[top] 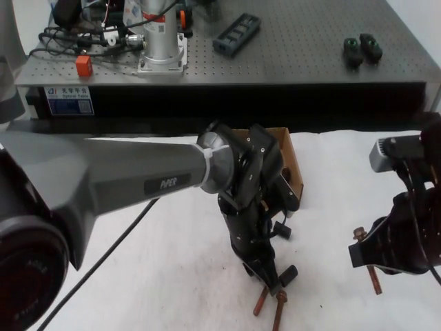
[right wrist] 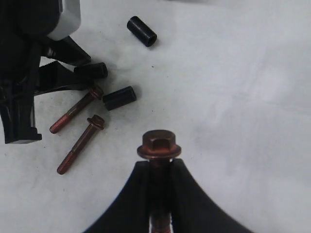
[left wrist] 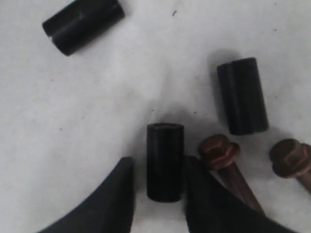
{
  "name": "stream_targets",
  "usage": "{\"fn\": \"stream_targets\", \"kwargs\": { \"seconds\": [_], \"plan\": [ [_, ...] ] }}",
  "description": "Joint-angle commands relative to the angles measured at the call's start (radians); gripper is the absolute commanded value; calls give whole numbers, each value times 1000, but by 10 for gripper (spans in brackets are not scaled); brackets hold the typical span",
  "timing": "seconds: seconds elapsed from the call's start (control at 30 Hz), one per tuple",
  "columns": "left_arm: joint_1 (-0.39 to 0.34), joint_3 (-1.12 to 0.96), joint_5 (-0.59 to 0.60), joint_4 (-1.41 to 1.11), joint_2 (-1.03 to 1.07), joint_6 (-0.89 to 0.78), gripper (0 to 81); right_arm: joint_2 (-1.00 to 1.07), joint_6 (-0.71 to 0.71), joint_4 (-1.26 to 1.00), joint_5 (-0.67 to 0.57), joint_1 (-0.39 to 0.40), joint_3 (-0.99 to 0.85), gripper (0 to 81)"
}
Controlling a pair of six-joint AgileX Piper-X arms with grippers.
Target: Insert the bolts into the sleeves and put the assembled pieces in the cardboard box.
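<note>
- Sleeve [left wrist: 165, 162], black, lies on the white cloth [top: 172, 276] on the near side of the cardboard box [top: 293, 160]. It sits between the fingers of the left gripper [left wrist: 160, 167], whose jaws stand spread, one on each side. A gap shows at one finger.
- A second sleeve [left wrist: 241, 95] lies just beside the first, and a third sleeve [left wrist: 82, 24] lies apart, closer to the box.
- A loose bolt [top: 261, 301] and another loose bolt [top: 279, 310], both copper-brown, lie side by side, farther from the box than the sleeves. Their heads are near the second sleeve.
- The right gripper [right wrist: 159, 167] is right of the box and nearer than it. Its jaws pinch the shank of a held bolt [right wrist: 159, 145], with the hex head just past the fingertips.
</note>
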Motion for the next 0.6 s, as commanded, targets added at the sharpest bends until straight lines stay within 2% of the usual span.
{"fn": "stream_targets", "kwargs": {
  "seconds": [0.0, 0.17, 0.3, 0.37, 0.47, 0.57],
  "plan": [
    [1, -2, -16, -36, 24, 54, 242, -28, 0, 11, -13, 0, -4, 41],
    [1, -2, -14, -66, 24, 143, 242, -28, 0, 48, -13, 0, -4, 41],
    [1, -2, -14, -66, 26, 151, 237, -28, 0, 63, -13, 0, -4, 41],
    [1, -2, -14, -66, 25, 151, 168, -28, 0, 63, -13, 0, -4, 41],
    [1, -2, -23, -62, 25, 151, 11, -28, 0, 63, -13, 0, -4, 41],
    [1, -2, -70, -61, 8, 121, 6, -40, 7, 32, -13, 0, -4, 41]
  ]
}}
